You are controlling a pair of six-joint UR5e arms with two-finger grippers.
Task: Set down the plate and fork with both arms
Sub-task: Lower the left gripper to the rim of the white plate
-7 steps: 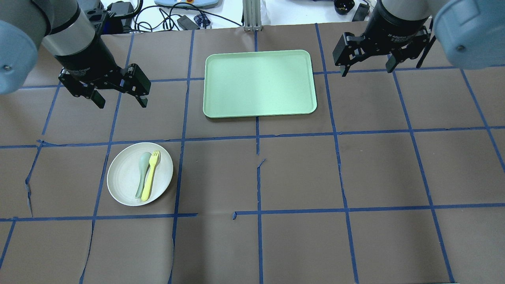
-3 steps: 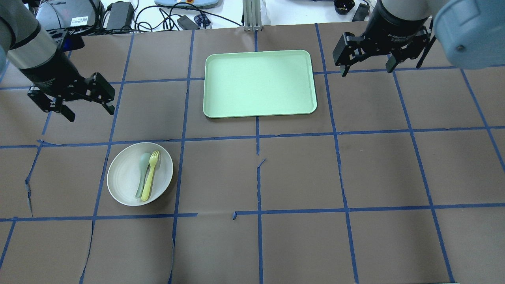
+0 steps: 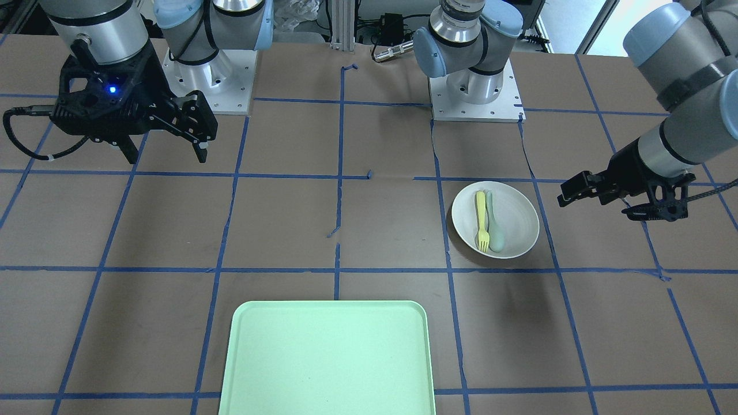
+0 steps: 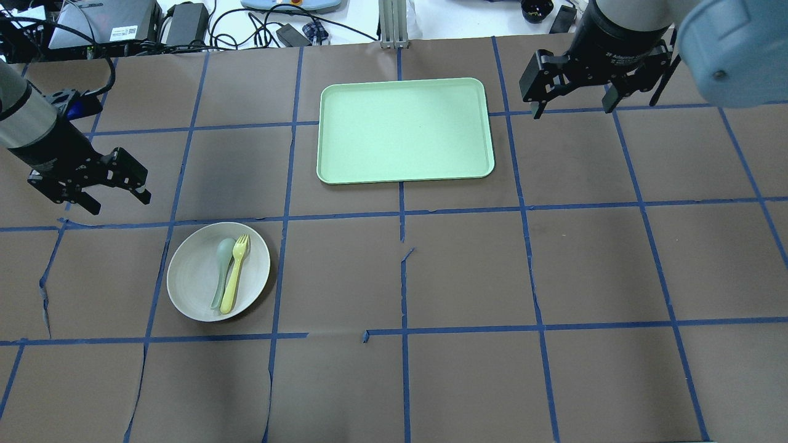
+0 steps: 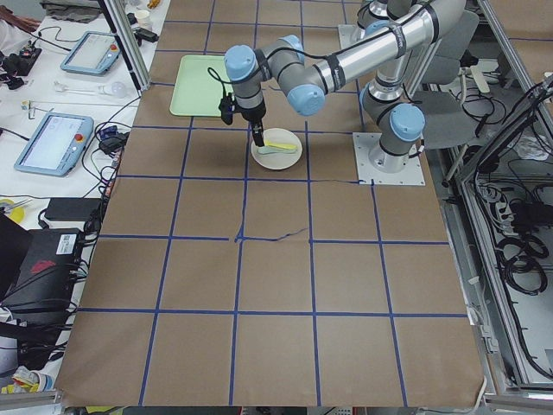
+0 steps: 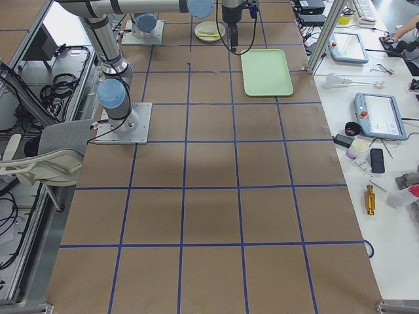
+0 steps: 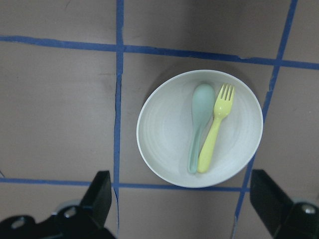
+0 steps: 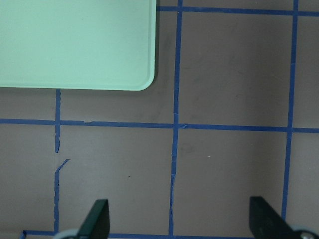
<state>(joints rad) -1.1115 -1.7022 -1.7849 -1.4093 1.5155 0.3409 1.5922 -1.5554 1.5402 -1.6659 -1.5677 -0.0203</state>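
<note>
in the overhead view the left gripper [image 4: 118, 204] hangs empty, jaws apart. the plate [image 4: 184, 271] sits at its 4 o'clock on the brown surface [image 4: 468, 264], well nearer to it than to the other gripper. the fork [image 4: 234, 274] lies in the plate, long axis 1-to-7 o'clock, tines up, beside a spoon [image 4: 221, 271]. the tray [image 4: 406, 129] lies at the plate's 2 o'clock, open surface between. the right gripper [image 4: 574, 112], jaws spread, hovers beyond the tray.

Fork [image 4: 235, 274] beside spoon [image 4: 220, 278] on plate [image 4: 191, 271]
</note>
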